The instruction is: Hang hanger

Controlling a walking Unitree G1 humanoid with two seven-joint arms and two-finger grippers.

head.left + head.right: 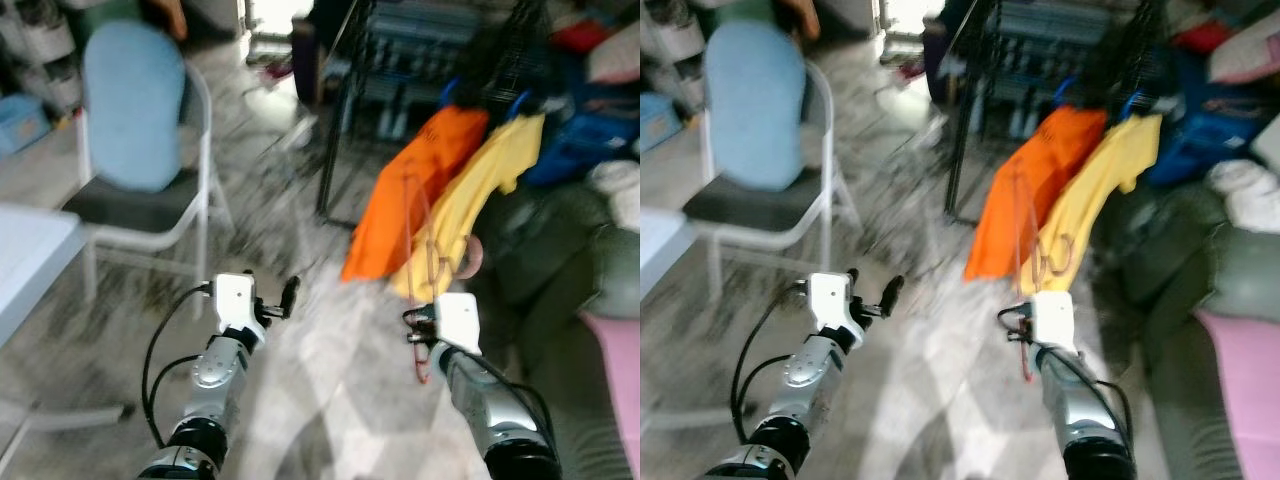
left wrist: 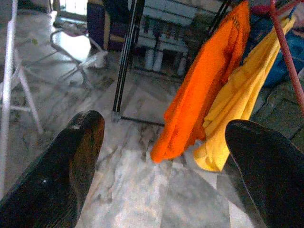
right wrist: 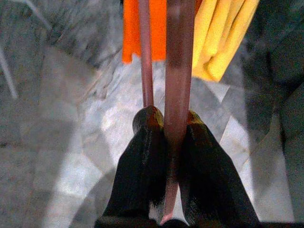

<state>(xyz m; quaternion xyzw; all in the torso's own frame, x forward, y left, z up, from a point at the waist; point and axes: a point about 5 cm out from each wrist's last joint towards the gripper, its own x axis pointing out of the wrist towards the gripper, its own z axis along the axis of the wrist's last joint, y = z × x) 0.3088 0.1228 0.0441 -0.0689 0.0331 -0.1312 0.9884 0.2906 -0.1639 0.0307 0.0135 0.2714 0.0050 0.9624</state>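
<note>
Right gripper: fingers pinched tight on a bar of the red hanger, one black finger on each side of it.
Hanger's place: held in the right gripper, out in front of the robot's right arm, over the marble floor.
Hanger's long axis: in the right wrist view the gripped bar runs straight out along the fingers, away from the wrist; a thinner bar runs beside it, nearly parallel.
Hanger's pointing: in the head views it rises from the gripper up toward the hanging clothes, its curled hook just above the wrist; blur hides the finer outline.
Ahead of the hanger: an orange shirt and a yellow shirt side by side, draped from a dark rack.
Left gripper: fingers spread wide, holding nothing, raised beside the right arm and aimed at the same shirts.
Farther left: a white folding chair with a pale blue back.
Farther right: a dark green sofa.
</note>
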